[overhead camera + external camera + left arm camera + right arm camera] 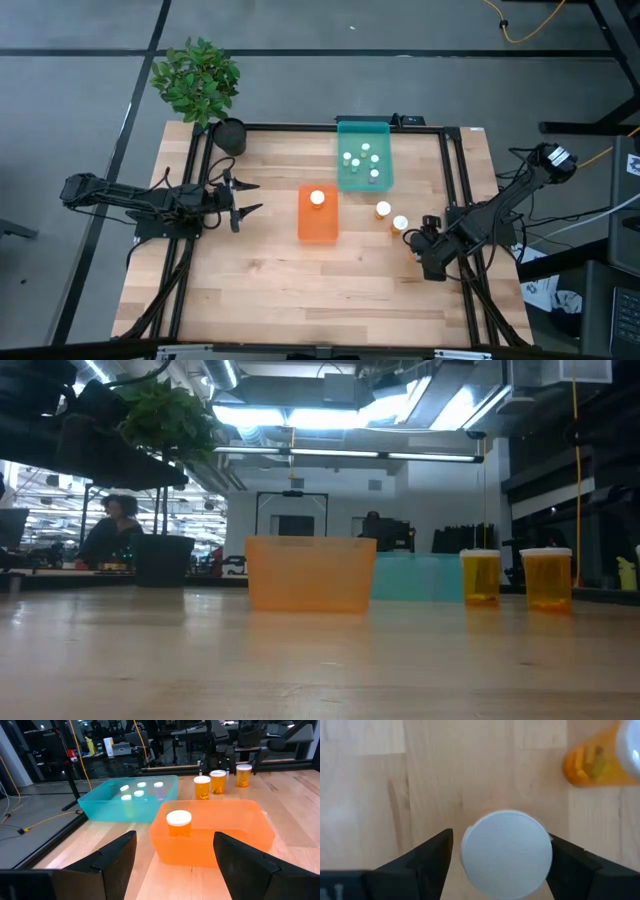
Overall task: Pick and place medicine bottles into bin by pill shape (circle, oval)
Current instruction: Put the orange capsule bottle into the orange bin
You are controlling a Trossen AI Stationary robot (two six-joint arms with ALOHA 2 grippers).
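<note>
Potted plant [197, 78] at table [270, 290] corner

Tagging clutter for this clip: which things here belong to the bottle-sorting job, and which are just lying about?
Job:
- orange bin, one bottle inside
- teal bin, several bottles inside
- amber bottles on the table beside the bins
- white-capped bottle between the right tool's open fingers
- left tool, open, waiting left of the orange bin

Lying about:
- potted plant at the far left corner
</note>
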